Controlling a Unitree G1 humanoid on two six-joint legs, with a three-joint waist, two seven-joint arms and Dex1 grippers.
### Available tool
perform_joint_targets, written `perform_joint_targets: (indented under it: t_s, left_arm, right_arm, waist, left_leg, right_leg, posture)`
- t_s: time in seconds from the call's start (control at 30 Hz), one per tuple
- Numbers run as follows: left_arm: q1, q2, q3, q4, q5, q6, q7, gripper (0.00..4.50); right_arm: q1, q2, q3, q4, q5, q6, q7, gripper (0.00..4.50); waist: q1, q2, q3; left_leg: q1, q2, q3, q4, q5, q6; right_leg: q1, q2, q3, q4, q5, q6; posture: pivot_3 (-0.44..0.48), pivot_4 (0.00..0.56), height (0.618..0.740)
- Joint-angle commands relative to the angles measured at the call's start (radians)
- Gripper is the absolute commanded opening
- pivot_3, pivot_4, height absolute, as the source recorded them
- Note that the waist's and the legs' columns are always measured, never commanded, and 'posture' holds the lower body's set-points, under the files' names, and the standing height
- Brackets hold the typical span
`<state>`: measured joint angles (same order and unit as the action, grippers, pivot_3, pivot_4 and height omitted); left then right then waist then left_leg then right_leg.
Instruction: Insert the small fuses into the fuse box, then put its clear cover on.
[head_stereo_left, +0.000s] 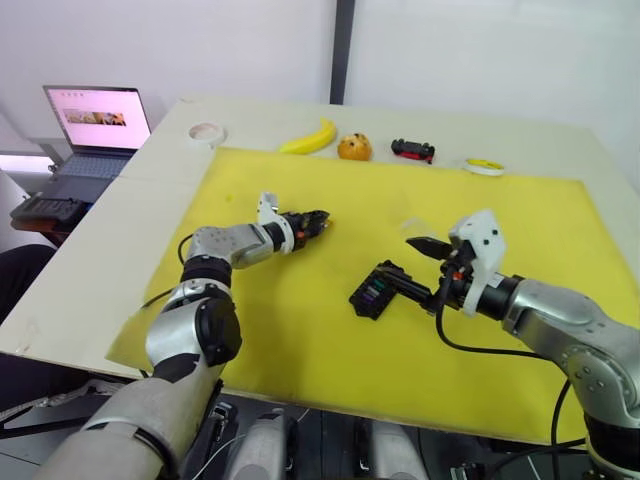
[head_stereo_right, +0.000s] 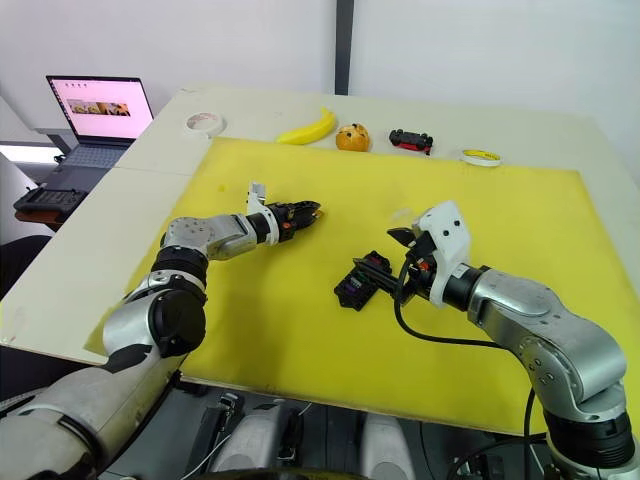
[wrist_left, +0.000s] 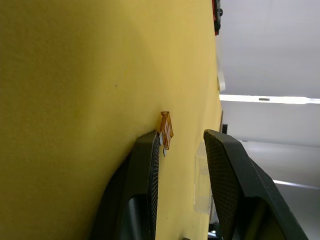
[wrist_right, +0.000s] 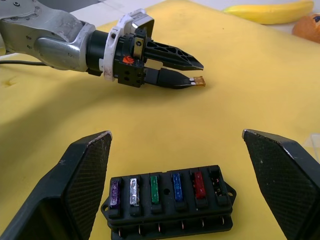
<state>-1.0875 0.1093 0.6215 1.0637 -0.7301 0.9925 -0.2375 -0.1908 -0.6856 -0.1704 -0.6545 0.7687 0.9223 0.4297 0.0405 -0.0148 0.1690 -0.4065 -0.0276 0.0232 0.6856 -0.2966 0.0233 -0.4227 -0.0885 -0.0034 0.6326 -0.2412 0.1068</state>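
Left pincer (wrist_right: 192, 74) open, orange fuse (wrist_right: 199, 80) at fingertip pointing outward; right pincer (wrist_right: 175, 165) wide around fuse box (wrist_right: 167, 200).

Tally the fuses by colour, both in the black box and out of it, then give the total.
Purple: 1
White/grey: 1
Green: 1
Blue: 1
Red: 1
Orange, at the left pincer, outside the fuse box: 1
Total: 6

Fuse box (wrist_right: 167, 202) between right gripper's (wrist_right: 175, 180) spread fingers; five fuses seated. Left gripper (wrist_right: 192, 74) at 12 o'clock, orange fuse (wrist_right: 199, 80) at fingertip.
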Motion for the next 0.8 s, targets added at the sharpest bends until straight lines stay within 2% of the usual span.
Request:
perform_joint_targets:
  t_s: [0.03,0.17,0.27,0.3,0.33,0.7,0.8]
  left_arm:
    - [-0.013,-0.015,-0.01,0.021,0.005,-0.012,-0.005,1.52]
    - [-0.011,-0.016,-0.024,0.028,0.022,-0.016,0.003,1.52]
    - [-0.008,-0.014,-0.026,0.031,0.024,-0.022,0.005,0.59]
    - [-0.007,-0.013,-0.025,0.032,0.023,-0.022,0.005,0.11]
    - [-0.007,-0.012,-0.024,0.032,0.023,-0.022,0.004,0.04]
    - [-0.001,0.004,-0.023,0.024,0.024,-0.006,-0.005,0.04]
    - [0.002,0.022,-0.043,-0.032,0.014,0.046,-0.067,0.04]
  right_arm:
    - [-0.003,-0.001,-0.019,-0.025,0.004,-0.019,0.003,4.5]
    - [-0.003,-0.001,-0.02,-0.026,0.003,-0.019,0.002,4.5]
    - [-0.001,0.0,-0.021,-0.027,0.003,-0.02,0.0,4.5]
    - [-0.001,0.0,-0.022,-0.028,0.003,-0.02,0.0,4.5]
    - [0.0,0.0,-0.023,-0.029,0.004,-0.02,0.0,4.5]
    - [0.001,-0.004,-0.029,-0.032,0.009,-0.021,0.004,4.5]
    - [0.001,-0.005,-0.033,-0.034,0.014,-0.019,0.005,4.5]
  waist:
    - [0.0,0.0,0.0]
    - [0.0,0.0,0.0]
    - [0.0,0.0,0.0]
    - [0.0,0.0,0.0]
    - [0.0,0.0,0.0]
    - [-0.002,0.0,0.0]
    - [-0.004,0.0,0.0]
  left_leg:
    - [0.0,0.0,0.0,0.0,0.0,0.0]
    - [0.0,0.0,0.0,0.0,0.0,0.0]
    - [0.0,0.0,0.0,0.0,0.0,0.0]
    - [0.0,0.0,0.0,0.0,0.0,0.0]
    - [0.0,0.0,0.0,0.0,0.0,0.0]
    - [0.0,0.0,0.0,0.0,0.0,0.0]
    - [0.0,0.0,0.0,0.0,0.0,0.0]
  right_leg:
    - [0.0,0.0,0.0,0.0,0.0,0.0]
    - [0.0,0.0,0.0,0.0,0.0,0.0]
    - [0.0,0.0,0.0,0.0,0.0,0.0]
    - [0.0,0.0,0.0,0.0,0.0,0.0]
    - [0.0,0.0,0.0,0.0,0.0,0.0]
    - [0.0,0.0,0.0,0.0,0.0,0.0]
    - [0.0,0.0,0.0,0.0,0.0,0.0]
  posture:
    - [0.0,0.15,0.74]
    - [0.0,0.15,0.74]
    - [0.0,0.15,0.74]
    - [0.0,0.15,0.74]
    - [0.0,0.15,0.74]
    - [0.0,0.15,0.74]
    - [0.0,0.15,0.74]
